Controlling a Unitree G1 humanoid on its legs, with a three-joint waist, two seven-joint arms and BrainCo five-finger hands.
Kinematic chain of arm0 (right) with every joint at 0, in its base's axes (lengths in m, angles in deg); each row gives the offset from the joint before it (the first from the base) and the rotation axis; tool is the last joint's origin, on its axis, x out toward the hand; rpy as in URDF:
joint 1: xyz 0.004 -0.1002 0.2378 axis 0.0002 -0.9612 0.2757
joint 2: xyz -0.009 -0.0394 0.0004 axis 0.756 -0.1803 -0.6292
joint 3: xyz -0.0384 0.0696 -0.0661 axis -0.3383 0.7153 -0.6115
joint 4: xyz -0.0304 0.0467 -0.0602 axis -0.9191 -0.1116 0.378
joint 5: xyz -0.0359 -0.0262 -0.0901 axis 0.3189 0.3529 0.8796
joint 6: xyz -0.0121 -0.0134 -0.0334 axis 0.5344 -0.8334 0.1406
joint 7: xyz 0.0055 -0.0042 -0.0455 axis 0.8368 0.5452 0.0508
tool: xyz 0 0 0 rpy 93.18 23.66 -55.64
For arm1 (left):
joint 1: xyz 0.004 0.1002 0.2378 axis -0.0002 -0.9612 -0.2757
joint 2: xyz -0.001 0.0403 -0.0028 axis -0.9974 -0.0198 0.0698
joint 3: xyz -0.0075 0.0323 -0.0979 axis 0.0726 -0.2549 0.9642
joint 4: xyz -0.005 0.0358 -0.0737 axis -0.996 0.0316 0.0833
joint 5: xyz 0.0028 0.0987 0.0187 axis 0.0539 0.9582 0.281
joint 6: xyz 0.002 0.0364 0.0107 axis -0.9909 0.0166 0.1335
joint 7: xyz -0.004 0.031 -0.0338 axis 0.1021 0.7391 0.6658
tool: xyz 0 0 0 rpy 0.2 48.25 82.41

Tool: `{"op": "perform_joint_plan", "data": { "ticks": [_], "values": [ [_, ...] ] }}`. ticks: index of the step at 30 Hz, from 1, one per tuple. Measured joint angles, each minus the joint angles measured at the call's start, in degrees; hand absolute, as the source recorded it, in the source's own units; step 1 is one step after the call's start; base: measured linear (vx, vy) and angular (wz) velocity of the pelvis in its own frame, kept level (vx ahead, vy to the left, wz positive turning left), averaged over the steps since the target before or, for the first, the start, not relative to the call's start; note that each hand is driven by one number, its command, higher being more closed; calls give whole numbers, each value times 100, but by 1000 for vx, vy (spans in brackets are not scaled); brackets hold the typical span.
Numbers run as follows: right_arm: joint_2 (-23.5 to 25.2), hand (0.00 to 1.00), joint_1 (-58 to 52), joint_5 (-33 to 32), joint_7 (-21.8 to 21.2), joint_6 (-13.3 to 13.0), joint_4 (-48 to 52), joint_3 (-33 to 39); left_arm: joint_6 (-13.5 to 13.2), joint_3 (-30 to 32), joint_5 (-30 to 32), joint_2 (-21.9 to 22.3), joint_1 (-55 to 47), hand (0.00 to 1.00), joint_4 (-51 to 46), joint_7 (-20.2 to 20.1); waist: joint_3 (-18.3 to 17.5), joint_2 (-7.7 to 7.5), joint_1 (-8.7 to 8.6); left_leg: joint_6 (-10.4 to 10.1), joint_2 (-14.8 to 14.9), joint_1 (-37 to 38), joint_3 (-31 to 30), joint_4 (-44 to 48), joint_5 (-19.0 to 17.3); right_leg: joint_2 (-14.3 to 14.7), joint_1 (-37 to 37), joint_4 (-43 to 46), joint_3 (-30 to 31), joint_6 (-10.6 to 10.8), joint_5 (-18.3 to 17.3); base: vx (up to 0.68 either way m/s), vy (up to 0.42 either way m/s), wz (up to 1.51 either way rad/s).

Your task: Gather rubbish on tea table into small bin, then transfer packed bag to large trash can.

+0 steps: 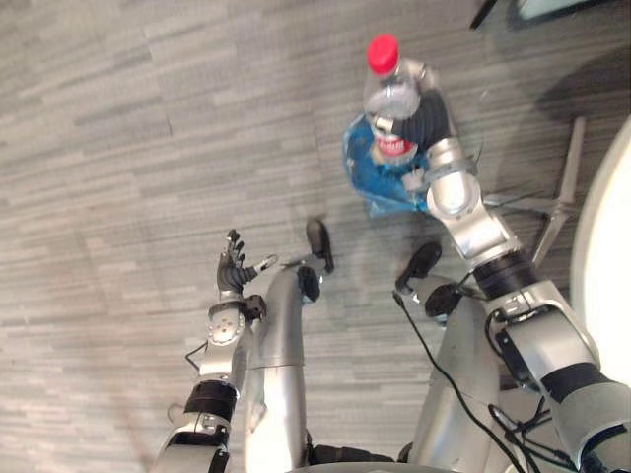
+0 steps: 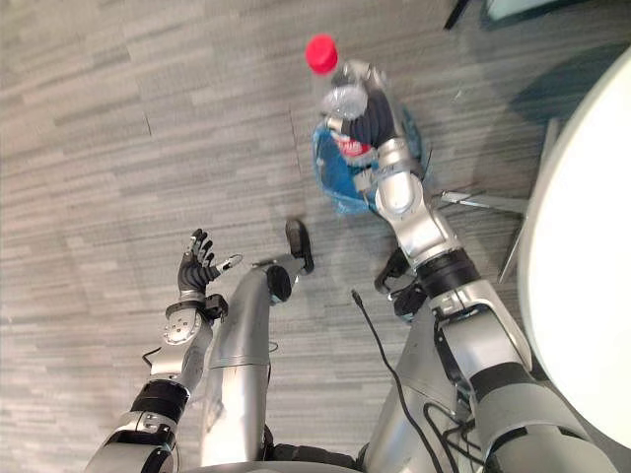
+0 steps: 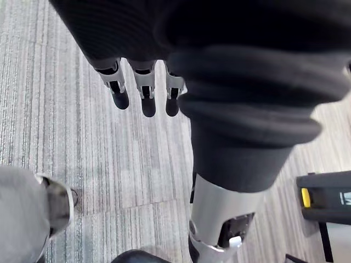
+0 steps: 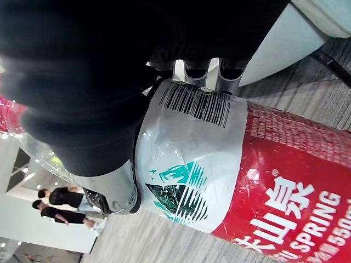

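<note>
There's the right hand (image 1: 426,116), curled round the middle of a clear plastic bottle with a red cap and a red-and-white label (image 1: 386,87), holding it right above the small bin lined with a blue plastic bag (image 1: 367,179). The bottle looks empty, so it's likely light, thin-walled, slick and easily crushed. That mid-label grip suits it: firm, not squeezing. The left hand (image 1: 233,268), fingers spread and empty, hangs well apart from the bin.

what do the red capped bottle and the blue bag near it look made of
Clear bottle with a red cap: likely thin glossy plastic, with see-through walls and a shiny film label. Blue bag: seemingly thin plastic film, translucent and crinkled.
</note>
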Motion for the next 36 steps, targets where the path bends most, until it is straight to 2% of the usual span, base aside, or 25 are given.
{"op": "perform_joint_plan", "data": {
  "ticks": [4, 5, 13, 16, 18, 21, 22, 24, 28, 29, 33, 36],
  "values": [
    [-124, 100, 2, -70, 70, 0, -66, -35, -108, 20, -63, -12, 0, 0, -248, 14, 1, 0, -9, -1, 11, -314, 5, 177, -37, -59, -351, 217, 77, 57, -88, -86, 40, 1],
    [-131, 0, 3, -69, 72, 2, -170, -48, -140, 48, -89, -12, 0, 0, -282, 38, 1, 0, -9, 0, 13, -383, 7, 194, -36, -68, -437, 253, 90, 50, -97, -91, 34, 2],
    [-134, 0, -5, -23, 77, 115, -662, -126, -183, 107, -90, -38, 0, 0, -305, 103, 0, -1, -31, -30, 68, -475, 28, 195, -6, -62, -551, 302, 78, 20, -115, -85, 40, 1],
    [-137, 0, -77, 144, 78, 116, -530, -110, -183, 110, -90, -41, 0, 0, -311, 108, -1, -3, -39, -14, 92, -475, 31, 213, 3, -44, -551, 305, 80, 20, -115, -74, 46, -3],
    [-138, 0, -300, 245, 84, 116, -84, -80, -182, 115, -87, -45, 0, 0, -312, 110, -6, -12, -36, -2, 123, -475, 31, 222, 9, -16, -543, 298, 78, 19, -114, -82, 45, -7],
    [-127, 0, -742, 707, 82, 48, 541, -107, -166, 121, -73, -60, -1, 0, -252, 117, -7, -16, -68, 1, 164, -388, 22, 232, 12, 14, -442, 285, 51, 17, -113, -71, 35, -5],
    [-126, 0, -934, 1041, 78, 17, 559, -129, -121, 114, -28, -55, -1, 0, -213, 114, -8, -18, -103, -9, 169, -283, 21, 217, 6, 21, -330, 265, 42, 19, -115, -79, 36, -3],
    [-124, 0, -1108, 1293, 73, 14, 577, -205, -83, 124, -5, -38, -16, 0, -185, 113, -26, -61, -171, -38, 167, -183, 25, 141, -2, 37, -228, 184, 16, 20, -116, -89, 40, -4],
    [-120, 0, -1344, 1566, -31, 7, 566, -323, -69, 126, 48, -51, -12, 0, -93, 106, -28, -113, -283, -101, 167, -34, 110, -147, 40, 53, -100, -60, -56, 37, -105, -81, 40, 2],
    [-112, 0, -1363, 1703, -92, 5, 483, -448, -69, 156, 68, -68, -12, 0, -46, 105, -28, -114, -327, -148, 167, -13, 113, -233, 101, 55, -63, -130, -103, 68, -82, -72, 40, 7],
    [22, 0, -1374, 2169, -391, 16, -202, -758, -69, 167, 85, -83, -1, 0, 31, 103, -27, -120, -320, -142, 156, 30, 129, -377, 242, 55, -18, -173, -155, 82, -62, -71, 29, 9],
    [209, 0, -1300, 2321, -436, 57, -733, -860, -70, 169, 83, -111, 14, 0, 77, 104, -26, -121, -317, -138, 152, 30, 126, -425, 256, 54, -20, -179, -180, 79, -64, -51, 16, 5]
  ]
}}
